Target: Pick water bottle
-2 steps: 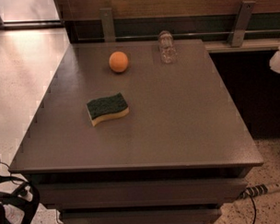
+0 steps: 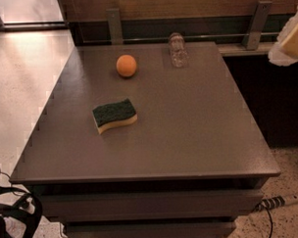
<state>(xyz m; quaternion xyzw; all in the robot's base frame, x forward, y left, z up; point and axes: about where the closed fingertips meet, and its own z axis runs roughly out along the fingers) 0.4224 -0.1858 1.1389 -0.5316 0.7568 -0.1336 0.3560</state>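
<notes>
In the camera view, the bottle (image 2: 177,50) is being shown lying on its side near the far edge of the table (image 2: 198,139), with its long axis pointing away from the camera. The ball (image 2: 126,65) is being seen to its left, near but not touching. A sponge (image 2: 114,116), green side up, is being shown nearer the camera, well apart from both.

The gripper (image 2: 287,40) is being held at the right edge of the view, beyond the table's far right corner, and only part of it is being caught in frame. Whether it is released or clenched cannot be told. The bottle is being left untouched, well apart from the gripper and to its left. A mainly leftward reach, meeting the lying body from above, is therefore being judged as what the coming move calls for.

No label or writing is being made out on the bottle or anywhere else.
</notes>
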